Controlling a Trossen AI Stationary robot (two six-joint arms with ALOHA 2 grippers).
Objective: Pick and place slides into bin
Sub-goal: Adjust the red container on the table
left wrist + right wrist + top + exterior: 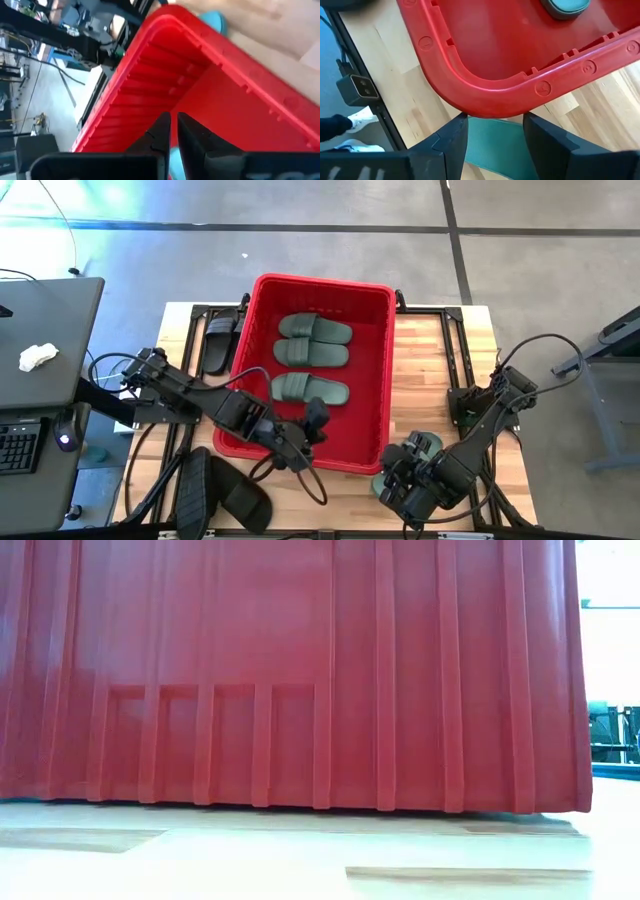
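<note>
The red bin stands mid-table and fills the low view. Three dark green slides lie flat inside it. Two black slides lie outside the bin's left wall, and two black slides lie at the near left. My left gripper is over the bin's near end with its fingers nearly together and nothing seen between the tips. My right gripper is at the bin's near right corner, part open above a green slide. The green slide is below its two fingers, not held. The fingers point toward the bin's near right corner. My gripper hides part of the slide, and I cannot tell whether the slide is clear of the table.
The wooden table shows bare on the bin's right side. A dark desk with a keyboard and a white cloth stands left of the table. Cables loop near the table's front edge.
</note>
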